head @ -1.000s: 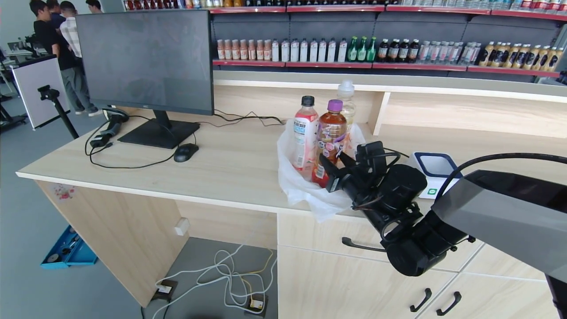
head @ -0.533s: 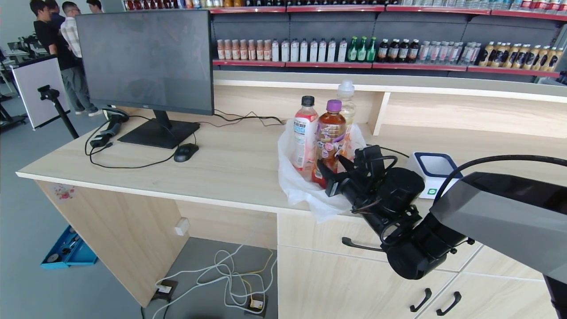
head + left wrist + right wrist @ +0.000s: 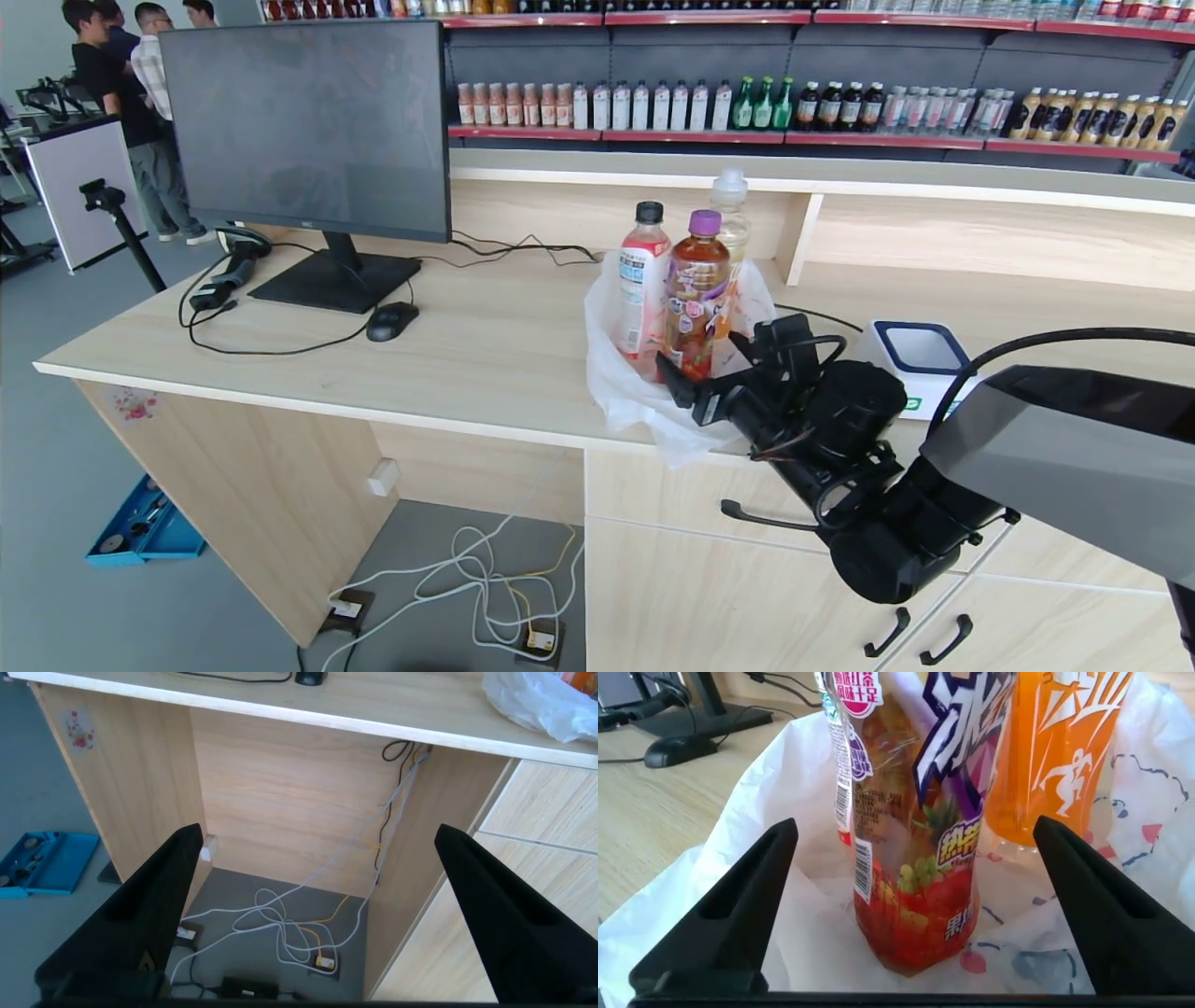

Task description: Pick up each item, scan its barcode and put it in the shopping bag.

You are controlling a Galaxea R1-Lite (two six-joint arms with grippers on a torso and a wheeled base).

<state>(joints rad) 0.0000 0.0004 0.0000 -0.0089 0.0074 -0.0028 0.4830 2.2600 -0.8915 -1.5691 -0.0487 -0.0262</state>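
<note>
Now, over the last second the right tool (image 3: 700, 353) has sunk slightly, fingers apart and gripping nothing, while the purple-capped drink bottle (image 3: 695, 299) stays directly ahead between them inside the shopping bag (image 3: 621, 392), upright, long axis vertical, cap uppermost, so this item appears deposited.

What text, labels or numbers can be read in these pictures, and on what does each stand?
Purple-capped bottle: large stylised characters wrapping its label, cut off, no whole word to quote.
Orange bottle: big white lettering, cut by the picture's edge.
Pink-labelled bottle: print too small.
Shelf bottles: labels too small.
White box: green sign, unreadable.
</note>
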